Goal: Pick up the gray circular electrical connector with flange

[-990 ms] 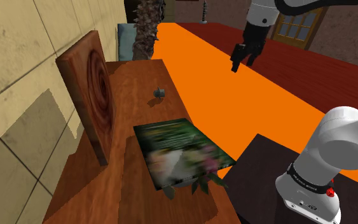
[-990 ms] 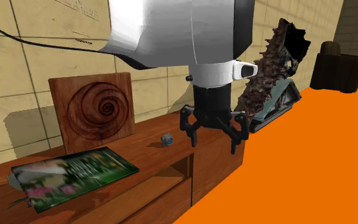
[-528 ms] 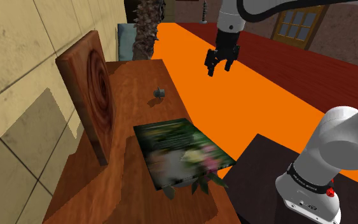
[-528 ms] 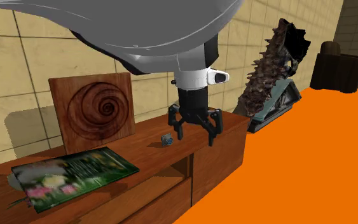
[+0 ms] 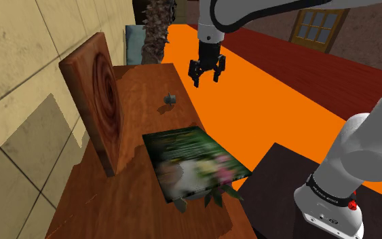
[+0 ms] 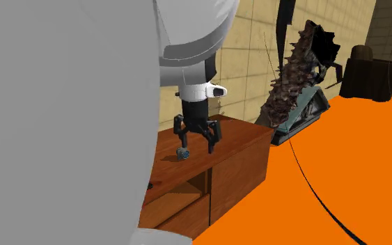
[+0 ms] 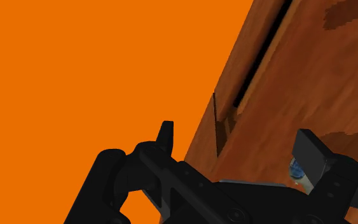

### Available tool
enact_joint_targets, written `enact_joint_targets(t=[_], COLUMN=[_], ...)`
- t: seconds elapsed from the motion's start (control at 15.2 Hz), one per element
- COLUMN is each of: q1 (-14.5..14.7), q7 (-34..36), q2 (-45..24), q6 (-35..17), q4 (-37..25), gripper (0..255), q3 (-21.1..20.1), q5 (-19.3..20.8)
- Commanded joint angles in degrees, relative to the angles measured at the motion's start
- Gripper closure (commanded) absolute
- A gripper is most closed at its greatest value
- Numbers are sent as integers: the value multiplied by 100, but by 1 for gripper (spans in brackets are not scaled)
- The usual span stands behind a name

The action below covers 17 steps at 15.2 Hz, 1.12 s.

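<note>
The small gray round connector (image 5: 169, 100) lies on the brown wooden cabinet top (image 5: 148, 115), near its far end. My black gripper (image 5: 206, 76) hangs open above the cabinet's orange-side edge, to the right of the connector and apart from it, holding nothing. In the second exterior view the gripper (image 6: 196, 144) hovers just above and beside the connector (image 6: 182, 152). In the wrist view the connector (image 7: 296, 169) peeks out beside one fingertip (image 7: 312, 151), at the edge of the gap of the gripper (image 7: 238, 149), which spans the cabinet's edge.
A carved spiral wooden board (image 5: 98, 102) leans on the wall behind the cabinet. A flowered magazine (image 5: 193, 163) lies on the near end, overhanging the edge. A spiky plant (image 5: 157, 30) stands past the far end. Orange floor (image 5: 264, 95) runs alongside. My arm (image 6: 62, 118) covers the second exterior view's left.
The gripper has swung from over the orange floor toward the shoulder view's left and lower, reaching the cabinet's edge near the connector. It stayed open. The connector has not moved.
</note>
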<state>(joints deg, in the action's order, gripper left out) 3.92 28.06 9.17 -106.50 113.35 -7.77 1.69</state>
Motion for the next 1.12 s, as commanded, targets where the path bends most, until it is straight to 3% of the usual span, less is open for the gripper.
enact_joint_targets(t=[0.0,0.66,1.06], q1=[37,389,402], q7=[196,1006,1039], q2=[-484,-3016,-3146], q6=[12,543,208], q4=[-423,-3152,-2935], gripper=[0,0,0], q3=[-80,-260,-249], q5=[18,221,234])
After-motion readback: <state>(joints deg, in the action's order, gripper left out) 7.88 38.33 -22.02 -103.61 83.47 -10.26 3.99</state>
